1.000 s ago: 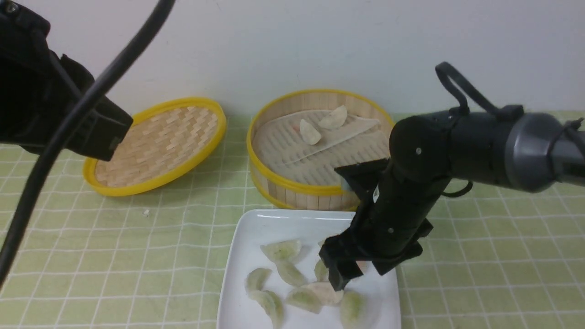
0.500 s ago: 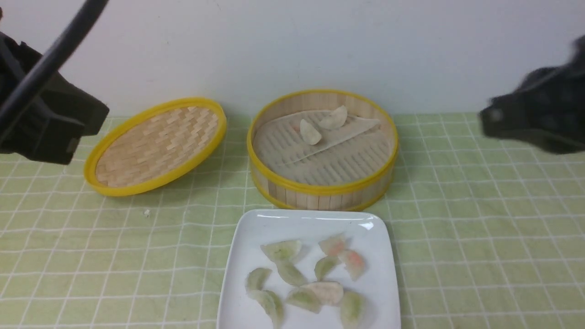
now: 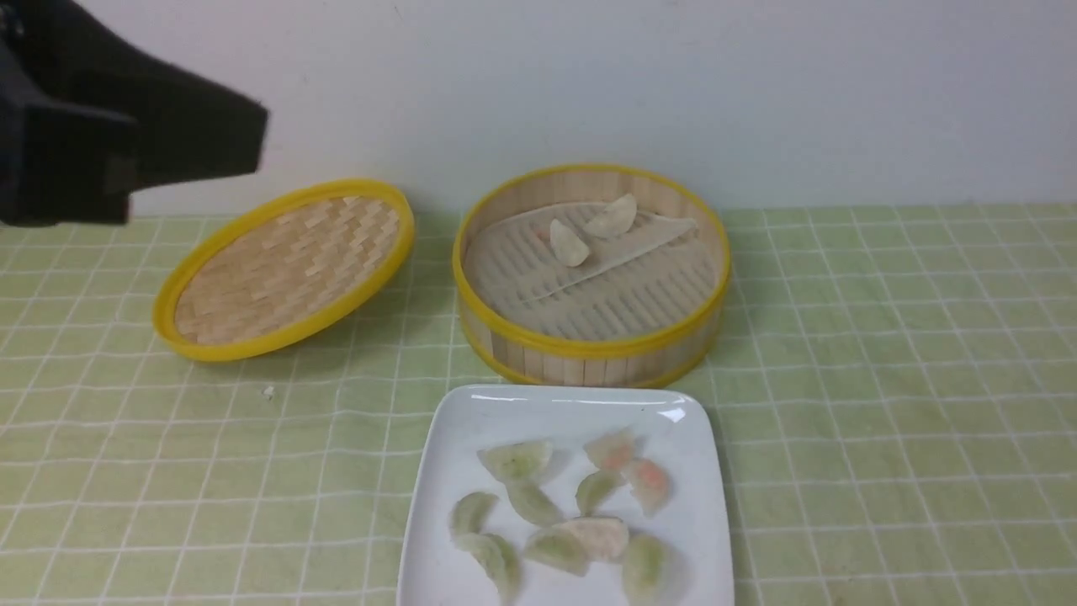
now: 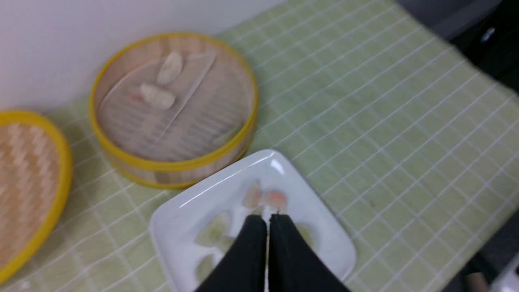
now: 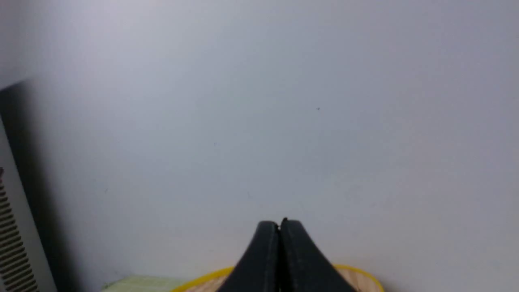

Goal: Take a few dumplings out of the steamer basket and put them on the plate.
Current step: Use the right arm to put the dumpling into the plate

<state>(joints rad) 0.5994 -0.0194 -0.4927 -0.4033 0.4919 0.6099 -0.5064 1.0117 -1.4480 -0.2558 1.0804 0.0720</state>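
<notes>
The steamer basket [image 3: 589,347] stands at the back centre with two whitish dumplings [image 3: 570,242] at the far side of its liner. The white plate [image 3: 471,421] lies in front of it and holds several dumplings [image 3: 589,539], green and pinkish. My left arm [image 3: 126,151] is raised at the upper left. In the left wrist view my left gripper [image 4: 267,219] is shut and empty, high above the plate [image 4: 190,202] and near the basket [image 4: 178,164]. My right gripper [image 5: 279,223] is shut and empty, facing the wall over a yellow rim [image 5: 357,271]. It is out of the front view.
The shallow woven lid [image 3: 286,265] lies tilted to the left of the basket, and it also shows in the left wrist view [image 4: 28,182]. A green checked cloth [image 3: 883,379] covers the table. A white wall [image 3: 589,84] stands close behind the basket.
My right arm has lifted off the plate, swung right and left the front view. Pinkish dumplings lie where it was. My left arm has risen at the upper left.
</notes>
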